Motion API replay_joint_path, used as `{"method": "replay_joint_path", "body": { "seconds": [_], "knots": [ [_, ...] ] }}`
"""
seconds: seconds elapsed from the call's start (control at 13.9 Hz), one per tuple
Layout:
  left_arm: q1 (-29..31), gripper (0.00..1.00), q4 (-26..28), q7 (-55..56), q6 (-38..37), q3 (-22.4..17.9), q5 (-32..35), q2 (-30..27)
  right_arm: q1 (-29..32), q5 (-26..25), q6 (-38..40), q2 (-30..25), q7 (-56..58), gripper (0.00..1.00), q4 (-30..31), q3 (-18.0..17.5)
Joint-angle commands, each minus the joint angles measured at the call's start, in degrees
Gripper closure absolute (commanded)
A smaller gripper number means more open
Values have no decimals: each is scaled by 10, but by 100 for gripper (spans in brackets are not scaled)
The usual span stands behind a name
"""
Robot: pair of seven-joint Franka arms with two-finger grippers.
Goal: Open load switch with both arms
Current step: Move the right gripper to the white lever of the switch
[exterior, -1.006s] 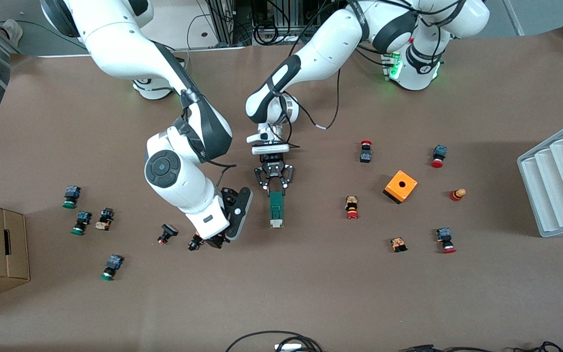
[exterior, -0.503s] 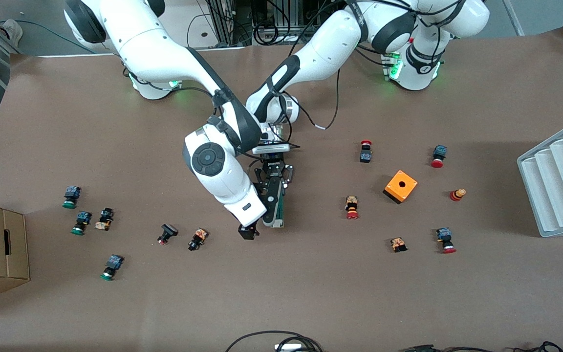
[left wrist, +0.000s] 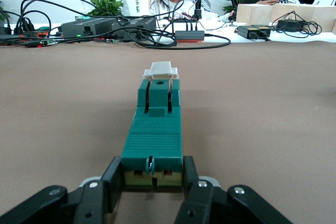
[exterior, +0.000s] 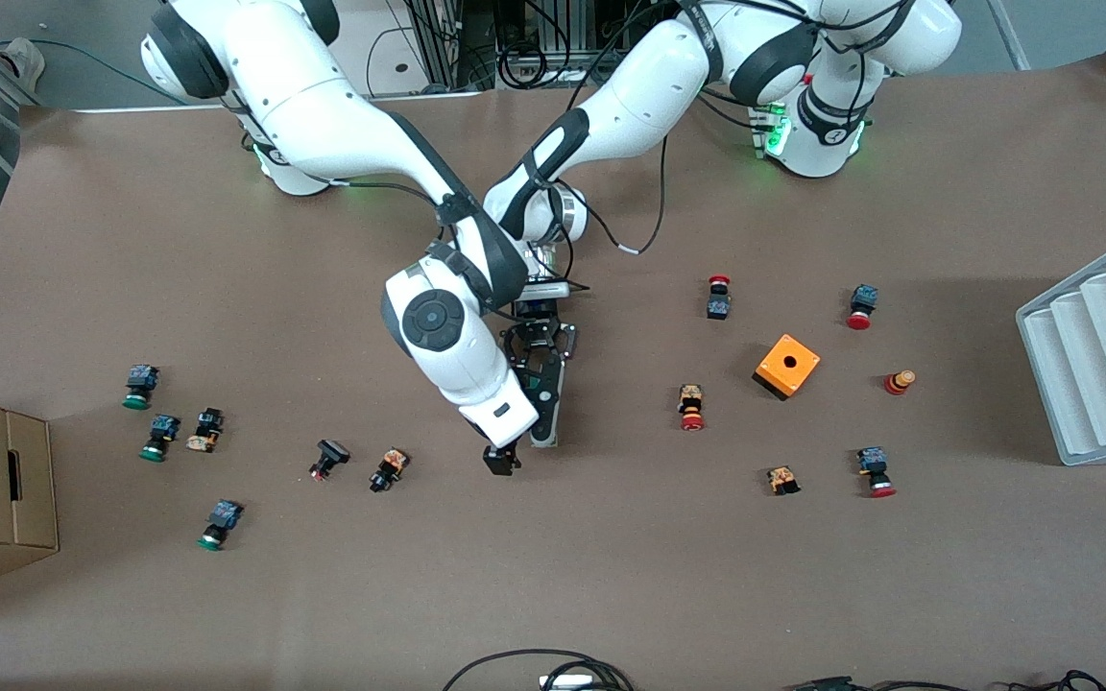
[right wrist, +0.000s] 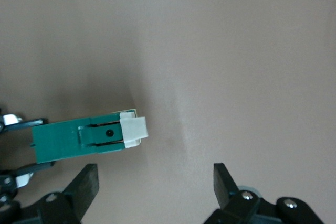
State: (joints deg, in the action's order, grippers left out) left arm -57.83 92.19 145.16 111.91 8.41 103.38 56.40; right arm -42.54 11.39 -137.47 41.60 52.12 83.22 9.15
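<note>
Two arms met over the middle of the tabletop (exterior: 611,576), and what you had to watch was how the load switch (exterior: 546,403) lay between them. Its long axis ran toward the front camera: the end farther from that camera sat clamped in the left end effector (left wrist: 152,174), whose fingers (left wrist: 116,174) pressed both sides of the green body, while the white sliding piece (right wrist: 133,128) pointed at the camera, free and untouched. You could see the switch held up off the tabletop, not resting on it.

The right end effector (exterior: 502,459) hung over the tabletop just beside that white end, a little toward the right arm's end of the table. Its jaws stood wide apart with nothing in them, and in the right wrist view the white piece lay off to one side of the gap, not yet between the fingers (right wrist: 223,179). You would likely have needed a short sideways shift to bracket it.

Compared with a second before, the right arm had swung in from over the small push-buttons (exterior: 388,469) to the switch's end; the left had not moved.
</note>
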Motion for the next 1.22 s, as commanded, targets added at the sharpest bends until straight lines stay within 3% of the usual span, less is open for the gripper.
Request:
{"method": "replay_joint_path", "body": {
  "seconds": [0.0,1.15],
  "knots": [
    [2,48,-12,12,15,-6,2,28,-38,13,-18,29,5,2,-24,42],
    [3,48,-12,12,15,-6,2,28,-78,14,-61,81,-1,3,-26,66]
  ]
}}
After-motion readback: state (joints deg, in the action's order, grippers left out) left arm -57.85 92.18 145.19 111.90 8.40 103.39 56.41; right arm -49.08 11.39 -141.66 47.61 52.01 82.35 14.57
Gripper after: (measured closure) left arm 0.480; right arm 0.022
